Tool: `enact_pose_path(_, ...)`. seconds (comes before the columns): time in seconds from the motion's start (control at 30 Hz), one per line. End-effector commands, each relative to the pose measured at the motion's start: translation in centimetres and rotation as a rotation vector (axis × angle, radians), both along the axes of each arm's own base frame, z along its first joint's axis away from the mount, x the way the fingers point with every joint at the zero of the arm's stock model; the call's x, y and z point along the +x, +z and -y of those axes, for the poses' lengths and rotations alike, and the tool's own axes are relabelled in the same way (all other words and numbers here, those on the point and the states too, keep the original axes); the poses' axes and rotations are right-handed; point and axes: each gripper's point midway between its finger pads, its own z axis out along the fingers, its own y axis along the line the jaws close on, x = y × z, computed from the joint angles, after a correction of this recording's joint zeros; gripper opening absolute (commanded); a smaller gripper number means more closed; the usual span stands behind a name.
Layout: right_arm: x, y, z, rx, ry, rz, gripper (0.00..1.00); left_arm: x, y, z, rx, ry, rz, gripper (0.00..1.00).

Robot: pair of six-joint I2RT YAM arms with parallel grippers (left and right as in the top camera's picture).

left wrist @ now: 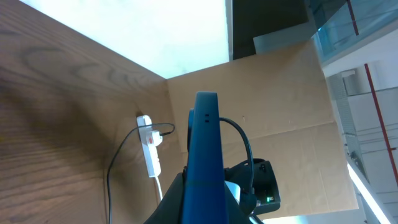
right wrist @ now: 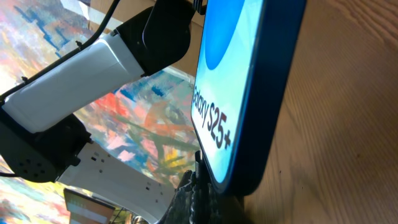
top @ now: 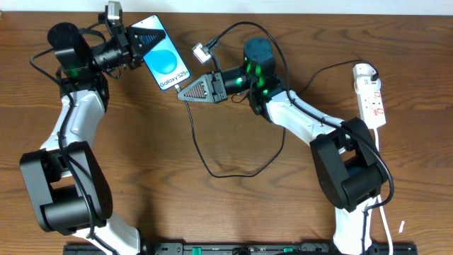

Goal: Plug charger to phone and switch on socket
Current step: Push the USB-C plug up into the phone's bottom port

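Phone (top: 164, 60) is held in the left pincer (top: 145, 44), which I see clamped on its upper end. The light-blue screen faces the overhead camera, at the far side of the bench (top: 212, 212), left of centre. Right pincer (top: 185, 92) is pressed together on the charger (top: 212, 170) near its small tip, right at the phone's lower end. I cannot tell whether the tip sits in the port. From there the cable loops over the bench toward the socket (top: 371, 99), which lies well apart at the right edge. The charger's white plug (top: 373, 73) sits in the outlet nearest the rounded end.
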Motion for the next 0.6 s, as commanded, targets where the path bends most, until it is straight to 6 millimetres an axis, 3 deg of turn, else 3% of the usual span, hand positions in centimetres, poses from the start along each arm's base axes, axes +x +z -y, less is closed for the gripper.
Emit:
enact_pose_path(0.0,1.10,-0.51,-0.12,-0.007,-0.051,-0.014,0.01,-0.92,1.49,0.78,0.003,-0.034,0.030,0.08)
enact_pose_path(0.57,1.52,-0.51,0.26,-0.007,-0.062,-0.014,0.01,-0.80,1.50,0.73,0.003,-0.026,0.030,0.07)
